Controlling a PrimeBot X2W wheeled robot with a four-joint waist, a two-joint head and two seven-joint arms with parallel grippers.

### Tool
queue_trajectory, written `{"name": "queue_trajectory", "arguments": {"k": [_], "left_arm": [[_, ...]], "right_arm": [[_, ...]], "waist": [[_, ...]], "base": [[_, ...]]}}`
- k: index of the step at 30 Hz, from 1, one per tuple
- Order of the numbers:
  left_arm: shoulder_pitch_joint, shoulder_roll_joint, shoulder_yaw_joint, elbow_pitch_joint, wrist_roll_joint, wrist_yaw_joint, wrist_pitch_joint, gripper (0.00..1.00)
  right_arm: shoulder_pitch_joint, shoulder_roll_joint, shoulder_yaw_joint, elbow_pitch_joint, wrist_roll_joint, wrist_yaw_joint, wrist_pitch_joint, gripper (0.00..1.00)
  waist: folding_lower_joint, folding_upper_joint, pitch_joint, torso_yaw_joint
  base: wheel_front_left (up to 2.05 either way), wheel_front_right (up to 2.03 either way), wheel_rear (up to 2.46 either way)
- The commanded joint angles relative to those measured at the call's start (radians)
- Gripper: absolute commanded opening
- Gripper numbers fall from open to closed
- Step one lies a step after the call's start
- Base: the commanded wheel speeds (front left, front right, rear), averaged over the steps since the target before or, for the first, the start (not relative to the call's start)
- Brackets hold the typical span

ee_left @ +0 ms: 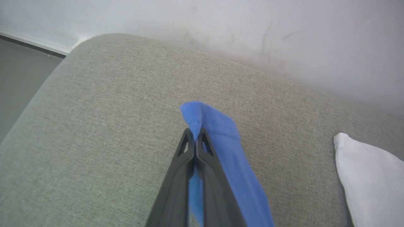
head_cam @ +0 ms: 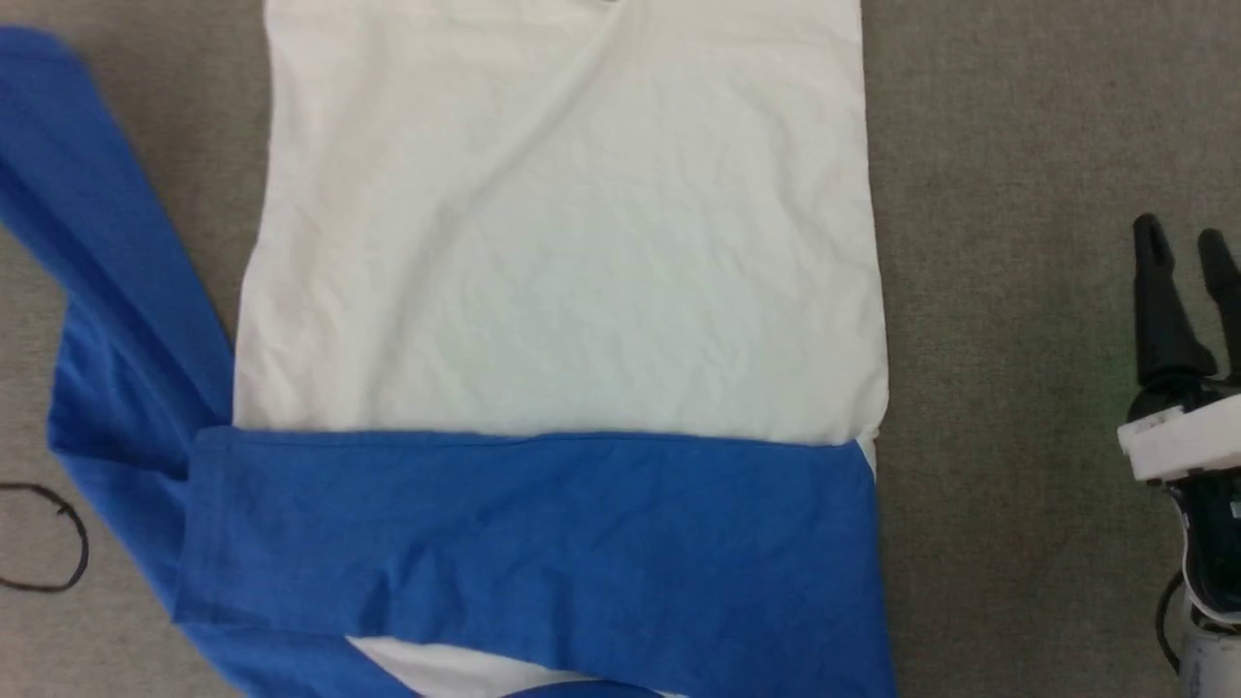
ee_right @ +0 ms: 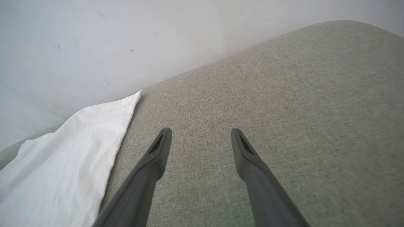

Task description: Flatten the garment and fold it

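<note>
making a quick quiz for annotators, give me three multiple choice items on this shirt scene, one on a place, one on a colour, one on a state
1. Where is the right gripper? A over the grey surface beside the garment; B on top of the garment; C under the garment.
2. What colour is the cloth in the left gripper? A white; B blue; C tan.
3. How is the right gripper? A shut on cloth; B shut, empty; C open, empty.
Key: 1 A, its fingers hang over bare grey fabric next to the white edge; 2 B, a blue sleeve end is pinched between its fingers; 3 C, its fingers stand apart, nothing between.
</note>
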Motion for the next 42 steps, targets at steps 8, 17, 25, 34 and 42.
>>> {"name": "queue_trajectory", "arguments": {"k": [8, 17, 25, 34, 42], "left_arm": [[0.121, 0.056, 0.077, -0.005, -0.025, 0.032, -0.085, 0.0], [0.21, 0.089, 0.094, -0.069, -0.026, 0.035, -0.097, 0.0], [0.277, 0.092, 0.077, -0.169, -0.037, 0.025, -0.047, 0.0], [0.364, 0.008, 0.012, -0.363, -0.065, -0.006, -0.021, 0.0], [0.424, -0.235, -0.15, -0.578, -0.141, 0.002, 0.038, 0.0]], "right_arm": [[0.041, 0.002, 0.021, 0.042, 0.002, -0.001, 0.003, 1.0], [0.087, 0.002, 0.035, 0.095, 0.028, -0.001, -0.018, 1.0], [0.113, 0.002, 0.069, 0.138, 0.056, -0.001, -0.042, 1.0], [0.141, 0.002, 0.084, 0.174, 0.078, -0.001, -0.069, 1.0], [0.148, 0.002, 0.104, 0.196, 0.095, -0.001, -0.089, 1.0]], "waist": [[0.0, 0.0, -0.186, 0.12], [0.0, 0.0, -0.305, 0.17], [0.0, 0.0, -0.367, 0.166], [0.0, 0.0, -0.418, 0.162], [0.0, 0.0, -0.436, 0.15]], "base": [[0.0, 0.0, 0.0], [0.0, 0.0, 0.0], [0.0, 0.0, 0.0], [0.0, 0.0, 0.0], [0.0, 0.0, 0.0]]}}
